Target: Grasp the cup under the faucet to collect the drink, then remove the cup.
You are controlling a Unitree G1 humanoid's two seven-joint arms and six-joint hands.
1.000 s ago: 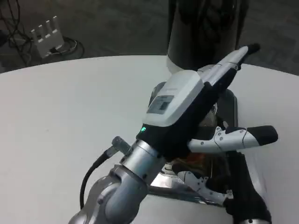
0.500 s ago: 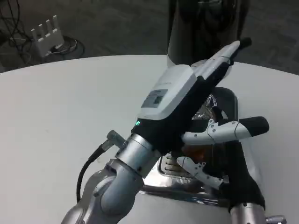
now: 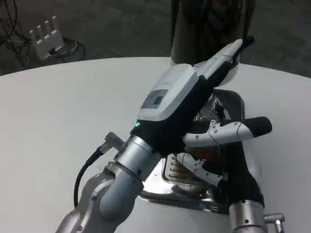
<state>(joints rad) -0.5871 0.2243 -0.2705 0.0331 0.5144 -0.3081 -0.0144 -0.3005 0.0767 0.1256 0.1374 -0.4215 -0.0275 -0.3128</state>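
Note:
My left hand (image 3: 180,104) reaches across the middle of the picture. Its long fingers (image 3: 228,53) stretch up to the faucet at the foot of the dark dispenser (image 3: 209,26), and its thumb (image 3: 243,128) sticks out to the right. The hand holds nothing. Behind and below it, my right hand (image 3: 238,177) comes up from the bottom edge with a white finger (image 3: 201,170) curled against the clear cup (image 3: 187,165). The cup shows an amber tint and stands on the silver drip tray (image 3: 231,99). Most of the cup is hidden by my left hand.
The round white table (image 3: 73,107) spreads to the left of the tray. A white router with cables (image 3: 46,36) lies on the dark floor beyond the table's far left edge. My left forearm (image 3: 112,194) fills the lower middle.
The whole picture has shifted a little up and to the left, so the camera moved. My left hand still reaches to the faucet and my right hand stays at the cup; more of the right wrist shows.

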